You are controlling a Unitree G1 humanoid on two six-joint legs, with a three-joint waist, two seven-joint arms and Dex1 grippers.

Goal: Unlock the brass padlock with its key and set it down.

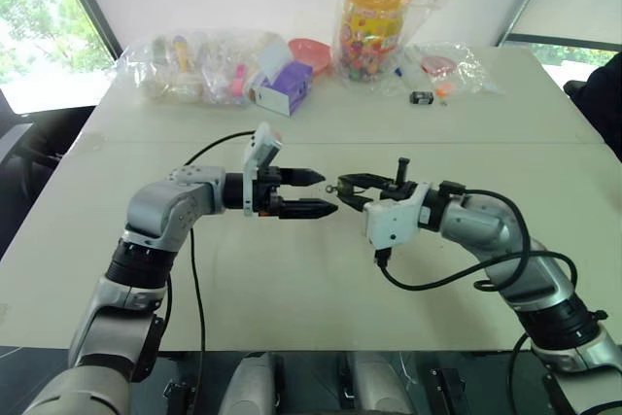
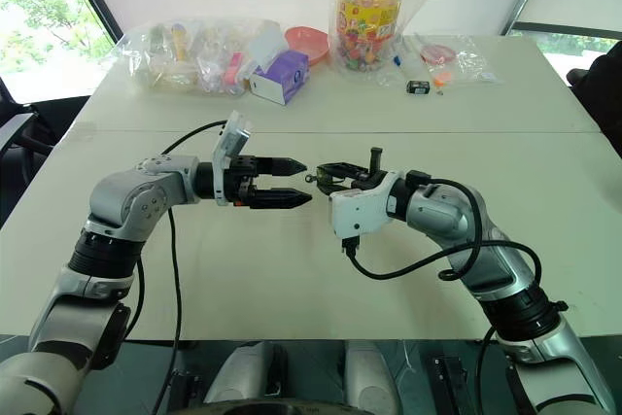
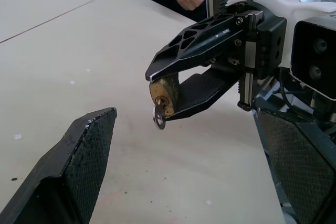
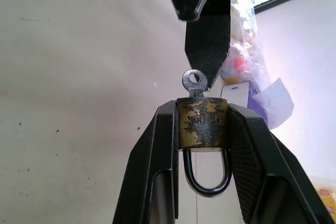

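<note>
Above the pale tabletop (image 1: 292,279), the small brass padlock (image 4: 202,124) is being clamped by the right gripper (image 4: 202,129), presenting its silvery key (image 4: 193,82) to the wide-open left gripper (image 1: 326,193).

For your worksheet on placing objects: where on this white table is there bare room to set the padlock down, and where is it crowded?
Bare: the white table beneath both arms, up to its seam. Crowded: the far edge, with clear plastic bags, a purple box and a sweets jar.
</note>
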